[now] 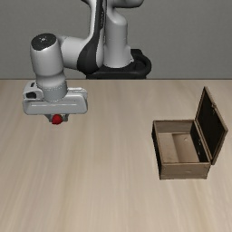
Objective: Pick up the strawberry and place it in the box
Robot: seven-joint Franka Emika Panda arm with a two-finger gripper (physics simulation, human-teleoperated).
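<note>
Gripper: the gripper [56, 109] is in the exterior view's left half, pointing down over the worktop, with its wide grey body level.
Gripper state: clamped on the strawberry, with the fingers showing just below the grey body.
Strawberry: the strawberry [57, 119] is a small red shape right under the middle of the gripper's body. It touches the body's lower edge in the picture, and nearly all of it shows.
Strawberry support: I cannot tell whether it rests on the worktop or hangs just above it.
Arm: the white and grey arm [98, 41] rises from the gripper, bends toward the exterior view's right, and goes up out of the top of the picture.
Base: the dark base [136, 67] stands at the worktop's far edge, near the middle.
Worktop: the worktop [100, 177] is a pale wood-coloured surface.
Box: the brown box [169, 166] stands on the exterior view's right side, well apart from the gripper and the strawberry, and somewhat lower in the picture.
Lid: the lid [213, 122] is open and stands up along the box's right edge, leaning outward.
Box inside: brown, like the walls.
</note>
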